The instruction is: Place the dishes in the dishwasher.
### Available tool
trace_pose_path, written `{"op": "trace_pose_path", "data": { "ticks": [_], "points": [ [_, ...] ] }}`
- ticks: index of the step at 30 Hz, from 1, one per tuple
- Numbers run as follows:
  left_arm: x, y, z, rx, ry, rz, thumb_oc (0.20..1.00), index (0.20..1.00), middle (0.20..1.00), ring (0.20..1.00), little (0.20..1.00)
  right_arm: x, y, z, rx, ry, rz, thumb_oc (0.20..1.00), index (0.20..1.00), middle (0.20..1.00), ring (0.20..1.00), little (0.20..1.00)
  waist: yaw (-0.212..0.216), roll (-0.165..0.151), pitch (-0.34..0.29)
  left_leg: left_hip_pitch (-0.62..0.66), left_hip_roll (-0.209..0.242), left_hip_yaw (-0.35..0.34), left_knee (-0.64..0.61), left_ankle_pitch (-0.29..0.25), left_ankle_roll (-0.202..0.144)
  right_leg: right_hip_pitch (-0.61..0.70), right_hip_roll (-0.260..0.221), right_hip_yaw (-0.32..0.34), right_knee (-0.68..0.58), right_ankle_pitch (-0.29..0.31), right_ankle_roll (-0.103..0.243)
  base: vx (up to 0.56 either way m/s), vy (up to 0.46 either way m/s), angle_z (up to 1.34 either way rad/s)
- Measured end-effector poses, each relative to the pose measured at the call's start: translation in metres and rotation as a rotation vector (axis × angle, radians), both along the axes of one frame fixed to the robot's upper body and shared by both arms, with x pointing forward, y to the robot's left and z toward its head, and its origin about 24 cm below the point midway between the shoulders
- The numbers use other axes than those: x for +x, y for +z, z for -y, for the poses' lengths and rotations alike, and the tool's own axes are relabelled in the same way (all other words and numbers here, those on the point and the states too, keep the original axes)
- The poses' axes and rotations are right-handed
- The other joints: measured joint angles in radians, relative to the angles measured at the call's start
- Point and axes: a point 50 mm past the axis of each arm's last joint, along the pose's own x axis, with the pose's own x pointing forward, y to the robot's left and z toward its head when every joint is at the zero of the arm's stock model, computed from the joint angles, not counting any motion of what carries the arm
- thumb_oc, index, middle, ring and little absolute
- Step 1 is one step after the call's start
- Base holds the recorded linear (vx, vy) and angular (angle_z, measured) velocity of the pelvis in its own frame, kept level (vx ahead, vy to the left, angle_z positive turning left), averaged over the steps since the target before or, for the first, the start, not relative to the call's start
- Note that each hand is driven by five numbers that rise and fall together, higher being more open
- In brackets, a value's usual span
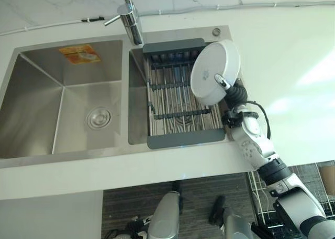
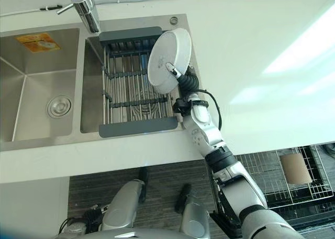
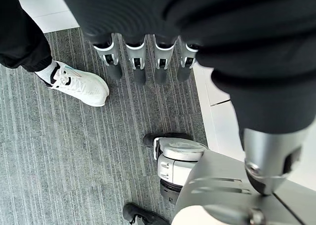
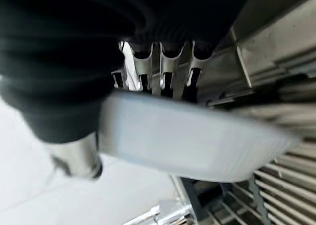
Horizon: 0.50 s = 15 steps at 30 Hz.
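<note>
White, smooth bench (image 1: 282, 50) under a pale marbled wall, cut by a double stainless sink (image 1: 63, 100) with brushed metal walls, a round ribbed drain in the left basin and an orange sticker on its back wall. Chrome faucet (image 1: 130, 19) upright behind the divider between the basins. Across the right basin, a drying rack (image 1: 175, 105) of thin parallel steel rods with dark grey plastic end bars. Held up above the rack's right edge, a round white dish (image 1: 214, 71): shallow, glossy, plain, with a low straight rim, tilted steeply so its flat underside faces the camera. Pinched by the right hand (image 1: 230, 89), thumb on the underside face, fingers (image 4: 168, 69) curled behind the other side against the rim, as seen in the right wrist view. Below and to the right of the bench, a wire dishwasher rack (image 2: 293, 181) of thin white-coated grid, with a brown cylindrical object lying in it. Hanging low by the floor, the left hand (image 3: 148, 62), fingers straight and relaxed, holding nothing, over grey striped carpet (image 3: 59, 151). Beside it, a person's white shoe (image 3: 79, 84) and dark trouser leg.
</note>
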Motion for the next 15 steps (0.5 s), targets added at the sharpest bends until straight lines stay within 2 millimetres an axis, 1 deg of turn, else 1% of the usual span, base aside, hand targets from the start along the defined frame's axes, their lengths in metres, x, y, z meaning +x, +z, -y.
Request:
{"op": "trace_pose_path", "data": {
  "ticks": [3,8,15],
  "points": [
    [0.0015,0.0004,0.0004,-0.001,-0.001,0.006,1.0,1.0,1.0,1.0,1.0,0.0022,0.0017,-0.0035,-0.018,-0.005,-0.018,0.2,0.2,0.2,0.2,0.2,0.002,0.0,0.0,0.0,-0.001,0.0,0.001,0.001,0.0,0.0,0.0,-0.001,0.0,0.0,0.0,0.0,0.0,0.0],
    [0.0022,0.0006,0.0007,-0.001,-0.003,0.009,1.0,1.0,1.0,1.0,1.0,0.0092,-0.0009,0.0012,-0.033,-0.063,-0.063,0.2,0.2,0.2,0.2,0.2,0.021,0.0,0.0,0.0,-0.002,-0.001,0.001,0.001,0.0,0.001,0.0,-0.003,0.0,0.0,0.0,0.0,0.0,0.0],
    [0.0023,0.0005,0.0016,0.0,-0.008,0.01,1.0,1.0,1.0,1.0,1.0,0.0087,-0.0005,0.0004,-0.056,-0.085,-0.038,0.2,0.2,0.2,0.2,0.2,0.022,0.0,0.0,0.002,0.0,-0.001,0.0,0.004,0.0,0.003,0.0,-0.004,0.0,0.0,0.0,-0.01,-0.027,0.0]
  ]
}}
